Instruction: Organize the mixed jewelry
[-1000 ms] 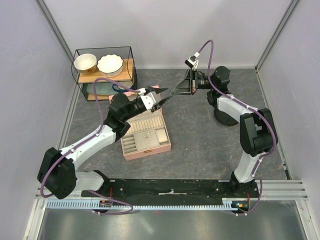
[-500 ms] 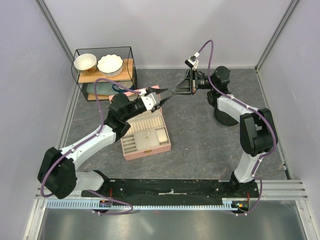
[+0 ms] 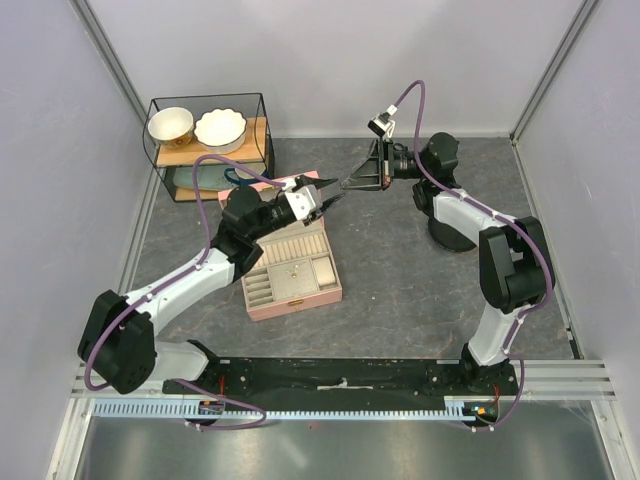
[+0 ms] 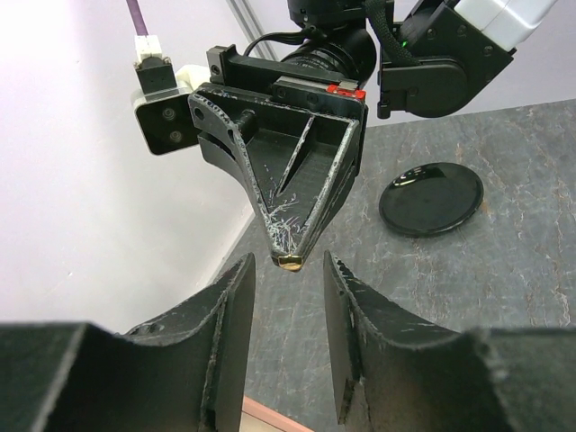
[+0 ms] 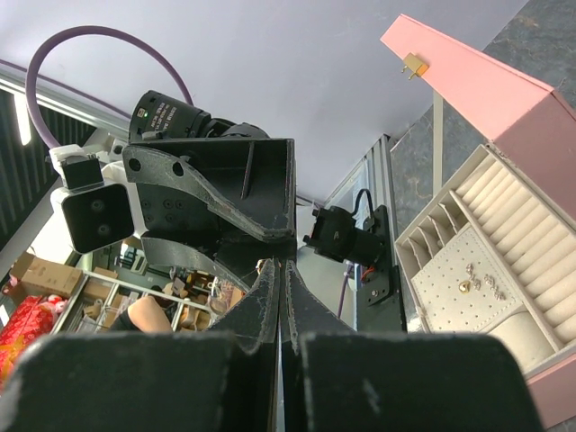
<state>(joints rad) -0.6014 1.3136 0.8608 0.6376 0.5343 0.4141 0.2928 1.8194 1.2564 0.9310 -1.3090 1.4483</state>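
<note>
Fingertips of the right gripper [image 5: 281, 270] press together on a tiny gold piece [image 4: 290, 263] at frame centre; we see the left gripper [image 3: 322, 192] with fingers apart on both sides.

Two arms [image 3: 180, 285] [image 3: 470, 212] carry two grippers: left gripper [image 3: 325, 190], right gripper [image 3: 346, 183]. Also present: one pink box [image 3: 295, 303], one black disc [image 4: 430, 199], one wire shelf [image 3: 257, 130], two bowls [image 3: 171, 125] [image 3: 220, 129]. One gold piece [image 4: 290, 263] shows at the right gripper's tips; those inside the box are too small to count.
</note>
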